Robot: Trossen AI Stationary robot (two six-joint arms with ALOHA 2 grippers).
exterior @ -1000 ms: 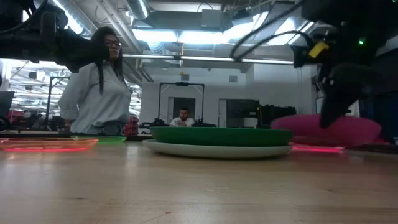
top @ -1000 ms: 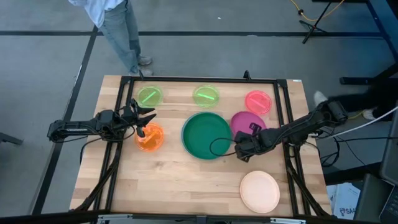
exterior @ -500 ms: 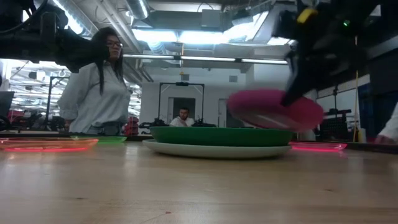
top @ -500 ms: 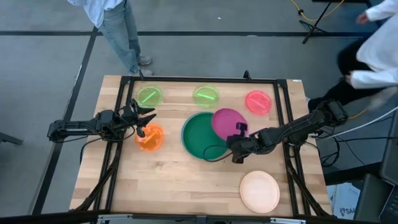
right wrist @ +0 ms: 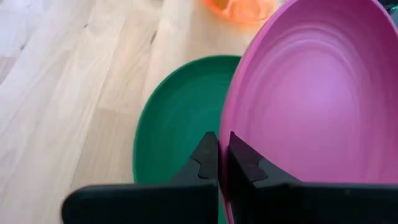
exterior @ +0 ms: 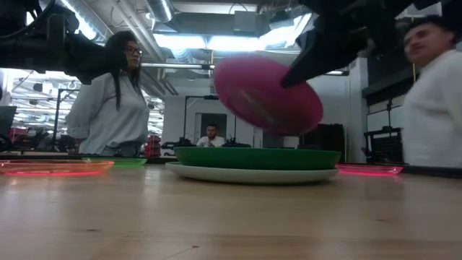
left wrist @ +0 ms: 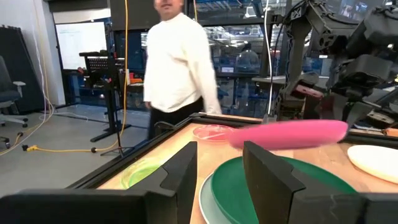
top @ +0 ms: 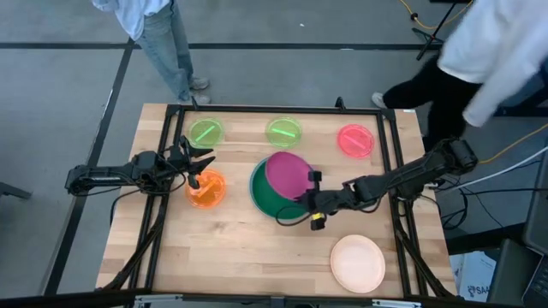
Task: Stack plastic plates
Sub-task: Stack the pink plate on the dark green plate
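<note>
The magenta plate point(top: 287, 174) hangs tilted in the air over the dark green plate point(top: 261, 195), with my right gripper point(top: 313, 202) shut on its rim. In the low view the green plate point(exterior: 256, 157) rests inside a pale larger plate point(exterior: 253, 174). My left gripper point(top: 201, 167) is open and hovers at the far edge of the translucent orange plate point(top: 206, 190), touching nothing. Two lime green plates point(top: 205, 132) point(top: 283, 132) and the pink plate point(top: 355, 139) lie flat along the far side. The peach plate point(top: 358, 263) lies near the right front. My right gripper pinches the magenta plate's rim point(right wrist: 224, 134) between its two fingers point(right wrist: 202, 163), one on the hollow upper face and one on the underside. It comes from the table's right, slanting down. The plate is lifted clear and tilted above the green plate point(right wrist: 174, 130).
A black frame point(top: 385, 145) runs around the working area. One person stands beyond the far left edge point(top: 163, 34). Another in white stands by the far right corner point(top: 488, 51). Bare wood lies along the near side point(top: 257, 257).
My right gripper has moved toward the table's left and upward, carrying the magenta plate from beside the green plate's right side to above it. The plate has risen well clear and tipped to a steeper tilt. A person in white has walked in at the right.
</note>
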